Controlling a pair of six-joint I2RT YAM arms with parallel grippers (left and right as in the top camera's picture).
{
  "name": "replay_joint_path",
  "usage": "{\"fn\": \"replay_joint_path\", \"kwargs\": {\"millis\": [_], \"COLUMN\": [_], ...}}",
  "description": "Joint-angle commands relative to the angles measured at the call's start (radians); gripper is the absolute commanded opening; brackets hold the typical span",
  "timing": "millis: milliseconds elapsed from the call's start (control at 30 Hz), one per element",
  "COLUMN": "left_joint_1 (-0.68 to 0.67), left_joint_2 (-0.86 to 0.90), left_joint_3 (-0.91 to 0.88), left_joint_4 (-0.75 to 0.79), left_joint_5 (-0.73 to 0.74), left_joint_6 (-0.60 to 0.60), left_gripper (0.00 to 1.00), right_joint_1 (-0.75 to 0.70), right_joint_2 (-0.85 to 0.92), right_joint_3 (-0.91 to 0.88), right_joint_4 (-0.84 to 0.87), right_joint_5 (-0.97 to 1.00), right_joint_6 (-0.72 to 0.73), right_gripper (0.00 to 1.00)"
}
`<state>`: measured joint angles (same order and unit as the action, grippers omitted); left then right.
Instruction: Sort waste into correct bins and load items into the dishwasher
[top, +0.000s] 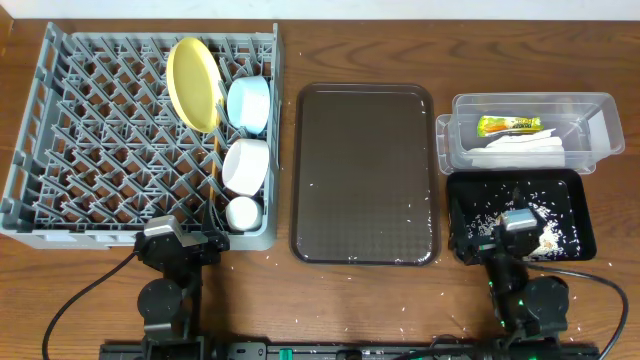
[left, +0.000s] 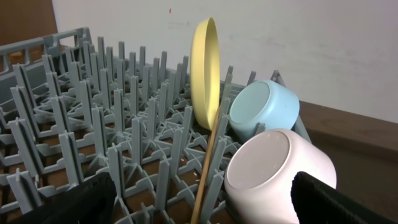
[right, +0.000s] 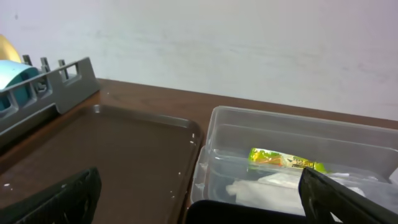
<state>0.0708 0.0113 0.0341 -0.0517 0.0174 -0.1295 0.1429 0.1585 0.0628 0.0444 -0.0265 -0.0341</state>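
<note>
Overhead: dish rack (top: 90, 130) carries yellow plate (top: 192, 84) stood on edge, prob. so it stays put and drains. Blue bowl (top: 249, 103), white bowl (top: 245, 165), cup (top: 242, 213) and chopsticks (top: 215, 160) are packed along its right side. Wrapper (top: 508, 126) + napkin (top: 520, 152) sit in clear tub (top: 530, 97), rice scraps (top: 545, 237) in black tray (top: 470, 195): dry vs food waste, looks sorted.

Left wrist: left pincer (left: 208, 202) spread, empty, raised by rack.

Right wrist: right pincer (right: 202, 202) spread, empty, facing tub.

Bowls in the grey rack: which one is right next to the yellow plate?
The light blue bowl. It sits directly beside the yellow plate, while the white bowl comes after it in the row, farther from the plate.
</note>
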Motion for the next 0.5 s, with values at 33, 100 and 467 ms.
{"fn": "replay_joint_path", "kwargs": {"millis": [33, 100, 467], "left_joint_1": [0.005, 0.005, 0.005], "left_joint_2": [-0.005, -0.005, -0.005], "left_joint_3": [-0.030, -0.030, -0.030], "left_joint_4": [-0.018, -0.018, -0.018], "left_joint_5": [-0.006, -0.006, -0.006], "left_joint_6": [0.013, 0.013, 0.013], "left_gripper": [0.90, 0.90, 0.90], "right_joint_1": [0.010, 0.010, 0.009], "right_joint_2": [-0.065, -0.101, -0.153], "right_joint_3": [-0.028, -0.042, -0.057], "right_joint_4": [0.005, 0.005, -0.116], "right_joint_5": [-0.006, -0.008, -0.027], "right_joint_6": [-0.005, -0.005, 0.003], "right_gripper": [0.99, 0.99, 0.99]}}
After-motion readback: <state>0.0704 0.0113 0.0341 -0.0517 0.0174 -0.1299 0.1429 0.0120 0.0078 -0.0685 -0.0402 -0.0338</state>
